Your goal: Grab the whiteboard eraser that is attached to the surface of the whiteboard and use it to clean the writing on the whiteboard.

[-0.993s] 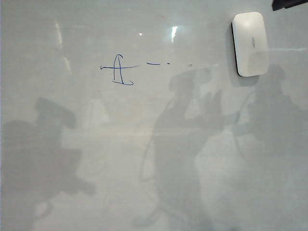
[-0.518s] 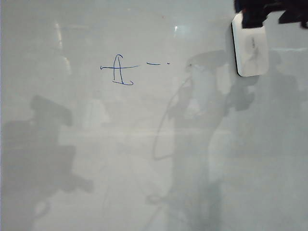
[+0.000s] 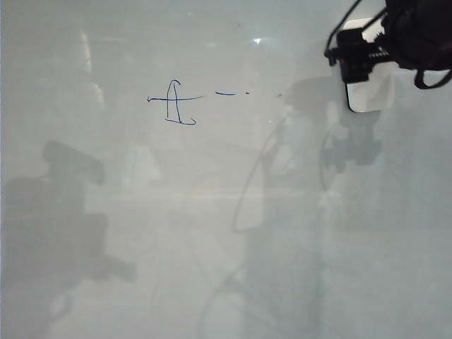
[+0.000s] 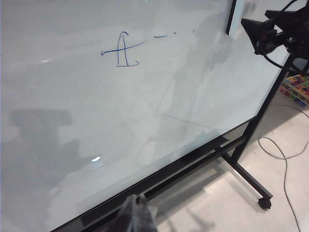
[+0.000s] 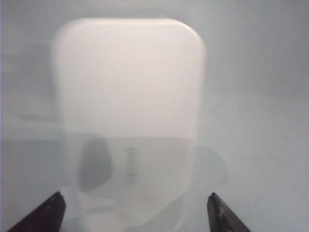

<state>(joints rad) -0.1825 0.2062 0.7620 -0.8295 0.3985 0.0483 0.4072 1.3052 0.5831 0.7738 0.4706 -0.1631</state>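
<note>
**Right arm lines up on the eraser**

One whiteboard eraser (image 5: 128,121) sits on the whiteboard (image 3: 212,233), in the upper right corner of the exterior view, well apart from the writing (image 3: 176,102). The right gripper (image 5: 133,212) hangs just in front of it — in its wrist view the two dark jaw tips stand wide apart, one on each side of the eraser's near end, open and holding nothing. In the exterior view the arm's black head covers the eraser's upper half.

The eraser looks like a small, light, stiff plastic block with a smooth rounded shell, so it is likely a bit slippery. It probably clings to the board by a magnet and should come off with a modest pull. The best hold seems to be across its two long sides, near the middle, with the jaws squeezing the narrow width.

The left gripper (image 4: 137,217) shows only as a blurred tip low in its own wrist view, below the board's bottom edge; its jaws are closed, holding nothing.

By count: one eraser, one board, and one patch of blue writing — an A-like scribble crossed by a line, then a short dash and a dot.
</note>
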